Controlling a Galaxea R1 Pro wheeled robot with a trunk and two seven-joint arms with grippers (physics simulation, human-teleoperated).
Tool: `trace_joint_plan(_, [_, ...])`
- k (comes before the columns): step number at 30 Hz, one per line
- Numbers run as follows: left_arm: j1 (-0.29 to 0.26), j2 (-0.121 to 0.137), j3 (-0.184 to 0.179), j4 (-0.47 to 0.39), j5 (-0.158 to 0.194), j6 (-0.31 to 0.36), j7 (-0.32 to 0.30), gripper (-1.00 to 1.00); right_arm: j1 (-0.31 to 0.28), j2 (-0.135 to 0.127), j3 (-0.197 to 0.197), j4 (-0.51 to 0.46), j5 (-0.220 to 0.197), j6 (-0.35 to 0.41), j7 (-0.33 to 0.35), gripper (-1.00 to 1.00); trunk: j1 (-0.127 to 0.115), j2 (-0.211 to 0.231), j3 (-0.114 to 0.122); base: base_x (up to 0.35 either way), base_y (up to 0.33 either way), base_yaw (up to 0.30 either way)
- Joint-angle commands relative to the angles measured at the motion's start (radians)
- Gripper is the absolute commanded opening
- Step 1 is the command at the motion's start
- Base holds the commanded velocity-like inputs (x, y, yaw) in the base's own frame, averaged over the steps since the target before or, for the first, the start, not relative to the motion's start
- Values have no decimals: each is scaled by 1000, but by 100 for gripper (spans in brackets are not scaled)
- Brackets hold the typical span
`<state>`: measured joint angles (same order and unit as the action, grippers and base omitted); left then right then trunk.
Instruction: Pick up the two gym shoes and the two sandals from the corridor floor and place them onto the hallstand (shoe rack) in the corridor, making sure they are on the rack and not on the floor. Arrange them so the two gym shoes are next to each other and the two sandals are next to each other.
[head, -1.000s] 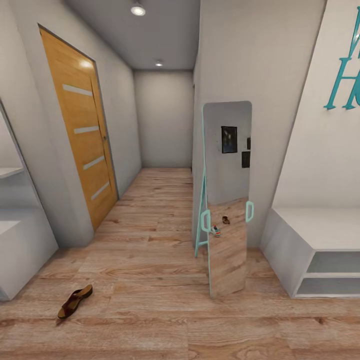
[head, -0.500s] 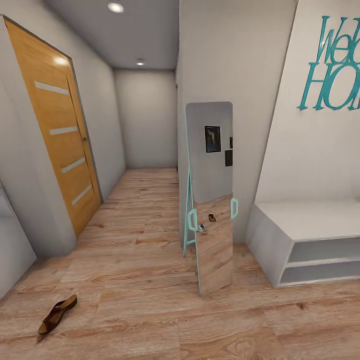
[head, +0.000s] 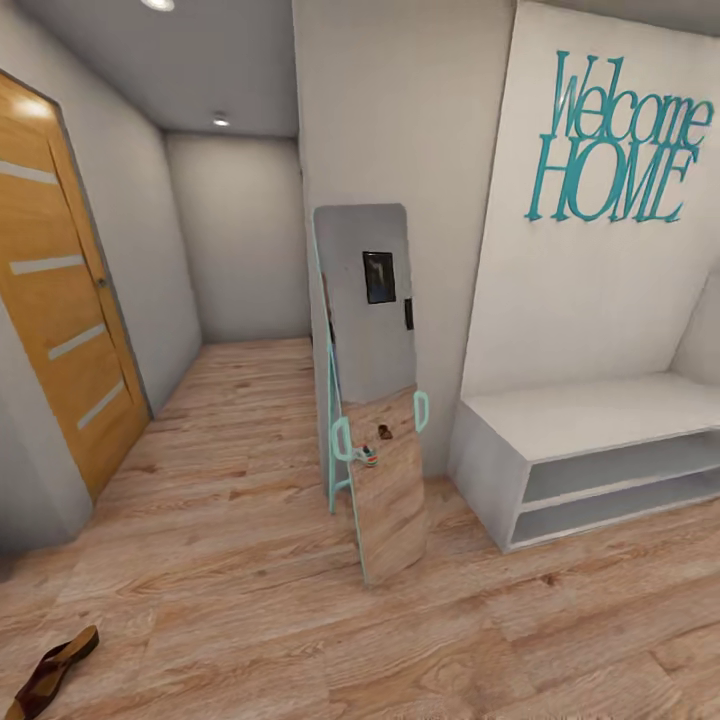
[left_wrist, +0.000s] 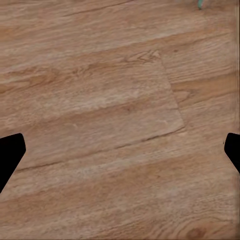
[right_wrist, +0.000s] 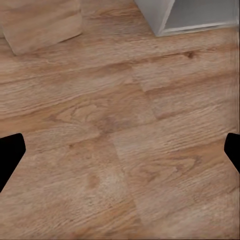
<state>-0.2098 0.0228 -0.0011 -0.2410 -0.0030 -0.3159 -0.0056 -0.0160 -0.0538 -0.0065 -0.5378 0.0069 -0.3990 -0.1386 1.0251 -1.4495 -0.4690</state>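
My left fingers spread wide over bare floor, right fingers spread likewise, nothing between, sandal far left, bench beside mirror.

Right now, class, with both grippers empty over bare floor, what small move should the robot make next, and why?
Probably keep up the right turn seen across the head views, away from the sandal: it lies on the floor at the head view's lower-left edge, while both grippers, left and right, are open, holding nothing.

A home corridor; "Welcome HOME" wall lettering; wooden door; standing mirror; plank floor.
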Motion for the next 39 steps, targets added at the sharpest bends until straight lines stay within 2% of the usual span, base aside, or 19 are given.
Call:
trace_joint_plan(1, [0, 0, 0, 0, -1, -3, -1, 100, -1, 0, 0, 1, 1, -3, -2, 100, 0, -1, -1, 0, 0, -300])
trace_joint_plan(19, [0, 0, -4, 0, -6, -3, -2, 100, -1, 0, -1, 1, -1, -3, -2, 100, 0, -1, -1, 21, 0, -300])
trace_joint_plan(39, [0, 0, -6, 0, -7, -3, -2, 100, -1, 0, -1, 1, -2, -3, -2, 100, 0, -1, -1, 270, 0, -300])
